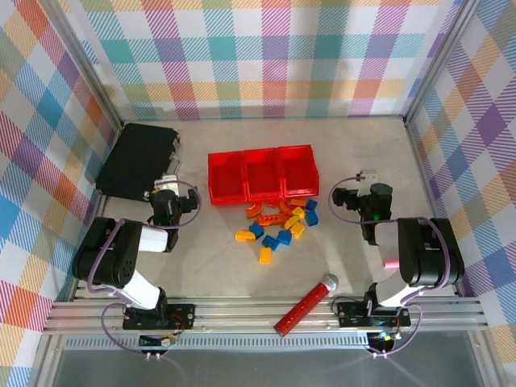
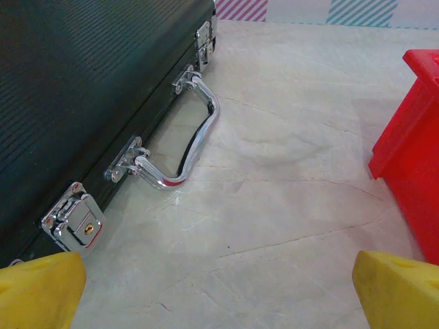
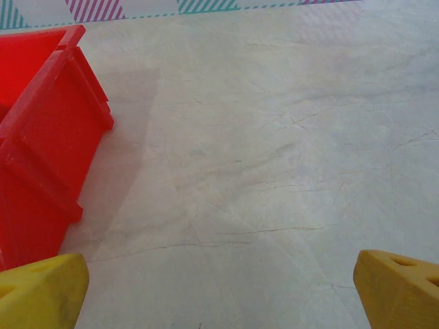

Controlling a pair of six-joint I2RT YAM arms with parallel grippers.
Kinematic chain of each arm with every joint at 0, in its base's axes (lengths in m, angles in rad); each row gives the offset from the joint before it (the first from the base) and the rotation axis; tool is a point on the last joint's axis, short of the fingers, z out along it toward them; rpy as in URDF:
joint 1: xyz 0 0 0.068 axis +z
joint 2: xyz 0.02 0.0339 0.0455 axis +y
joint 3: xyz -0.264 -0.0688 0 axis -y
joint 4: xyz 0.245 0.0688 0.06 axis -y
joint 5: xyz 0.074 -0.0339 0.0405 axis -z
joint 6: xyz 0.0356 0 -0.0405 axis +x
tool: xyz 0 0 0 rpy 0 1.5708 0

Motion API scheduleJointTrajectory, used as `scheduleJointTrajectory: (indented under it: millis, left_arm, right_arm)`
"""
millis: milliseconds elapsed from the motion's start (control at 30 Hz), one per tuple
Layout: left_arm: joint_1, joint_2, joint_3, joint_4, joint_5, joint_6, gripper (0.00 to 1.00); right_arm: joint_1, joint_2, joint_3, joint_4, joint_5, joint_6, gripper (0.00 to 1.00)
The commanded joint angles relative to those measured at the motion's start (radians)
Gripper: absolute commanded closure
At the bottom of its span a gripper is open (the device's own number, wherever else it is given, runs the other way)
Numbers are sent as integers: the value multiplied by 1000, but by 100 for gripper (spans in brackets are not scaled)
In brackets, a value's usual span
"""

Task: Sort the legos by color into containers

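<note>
Several small legos in orange, yellow and blue lie scattered on the table just in front of the containers, three red open-top bins joined in a row. My left gripper sits left of the bins, next to the black case, open with nothing between its yellow fingertips. On the right, my right gripper stands open and empty over bare table. One red bin's side shows at the right edge of the left wrist view. The bins' corner lies at the left of the right wrist view.
A flat black case with a chrome handle and latches lies at the back left. A long red cylinder with a silver ball end rests near the front rail. Checked walls enclose the table.
</note>
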Motion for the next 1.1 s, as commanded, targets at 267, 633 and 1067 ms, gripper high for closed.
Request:
scheduleJointTrajectory:
  millis: [267, 633, 1067]
  left_arm:
    - [12, 6, 18, -8, -8, -6, 0]
    - [31, 5, 21, -18, 27, -15, 0]
    - [17, 2, 17, -9, 12, -1, 0]
  right_arm:
    - [6, -6, 20, 4, 6, 0, 1]
    - [5, -6, 20, 3, 4, -1, 1]
    - [11, -17, 9, 16, 30, -1, 1]
